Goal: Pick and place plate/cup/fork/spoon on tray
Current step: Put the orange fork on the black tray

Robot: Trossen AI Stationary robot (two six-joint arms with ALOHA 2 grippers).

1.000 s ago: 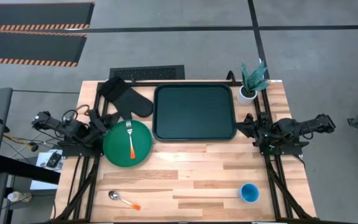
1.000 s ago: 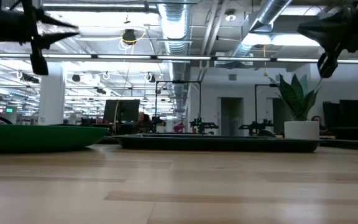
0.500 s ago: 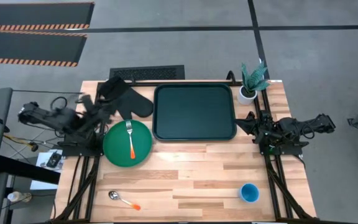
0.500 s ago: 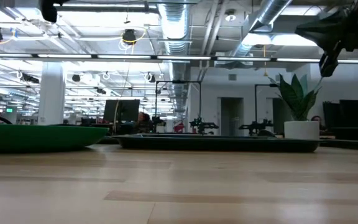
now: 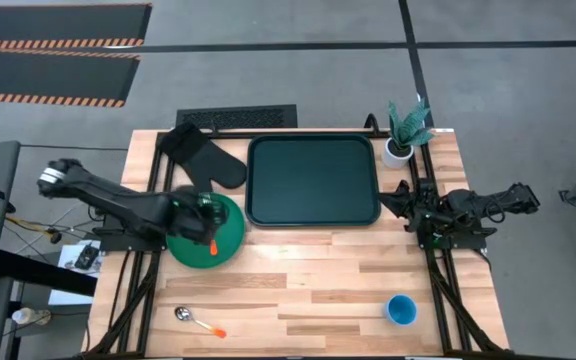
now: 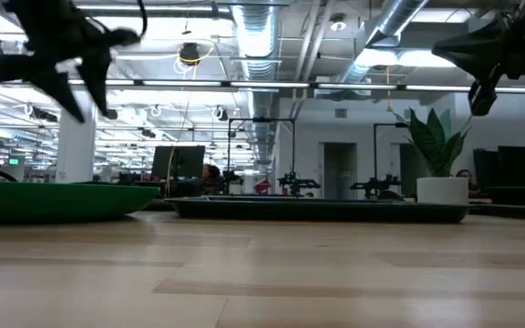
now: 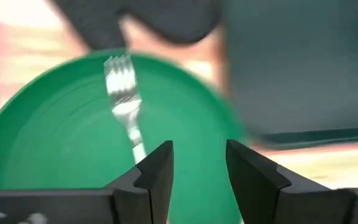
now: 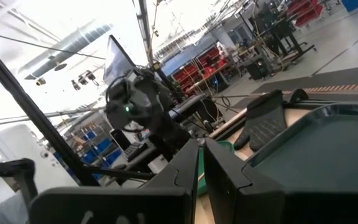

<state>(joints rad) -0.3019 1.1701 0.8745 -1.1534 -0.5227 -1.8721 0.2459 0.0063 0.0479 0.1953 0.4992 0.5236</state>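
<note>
The green plate (image 5: 233, 238) lies on the table left of the dark tray (image 5: 313, 180), and it also shows in the low view (image 6: 53, 200). The fork lies on the plate. Its tines (image 7: 120, 78) point toward the far edge, and its orange handle end (image 5: 214, 246) shows in the high view. My left gripper (image 7: 199, 160) is open and hangs above the plate over the fork, clear of both (image 6: 62, 55). The spoon (image 5: 198, 321) lies near the front left edge. The blue cup (image 5: 401, 310) stands at the front right. My right gripper (image 8: 201, 162) is shut and waits at the table's right edge (image 5: 393, 205).
A black oven mitt (image 5: 203, 160) lies at the far left, next to the tray. A white pot with a green plant (image 5: 403, 135) stands at the far right corner. Bare wood stretches between the tray and the near edge.
My left arm has come down from its resting place at the table's left edge and swung toward the right. Its gripper now hangs over the plate and the fork. The plate and fork have not moved.
</note>
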